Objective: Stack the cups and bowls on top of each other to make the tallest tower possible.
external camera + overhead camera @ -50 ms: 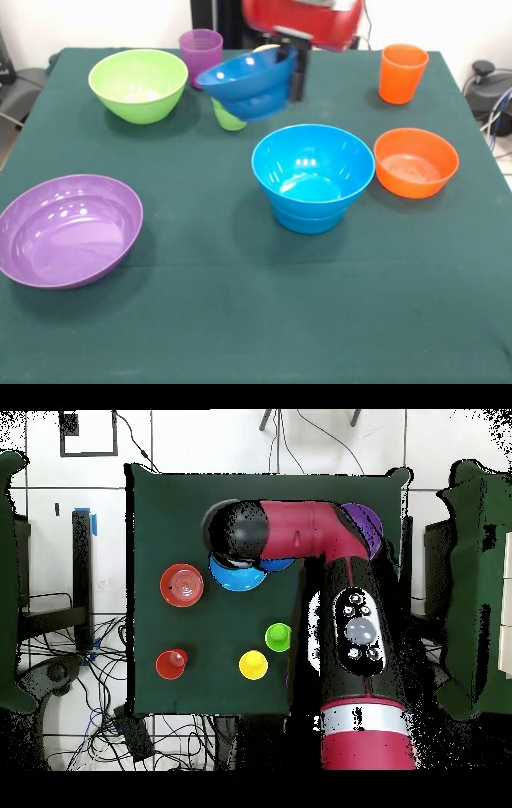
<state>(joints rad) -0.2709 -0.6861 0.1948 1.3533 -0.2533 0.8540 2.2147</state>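
One glossy round dark blue bowl (pixel 248 80) hangs tilted above the green-clothed desk (pixel 240 320), its rim pinched by the gripper (pixel 292 68) jaws, near a purple tumbler (pixel 200 52).

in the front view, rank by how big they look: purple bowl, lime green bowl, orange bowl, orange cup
1. purple bowl, though it sits nearest the camera, which inflates it
2. lime green bowl, farther back, so its true size against the purple one is unsure
3. orange bowl
4. orange cup
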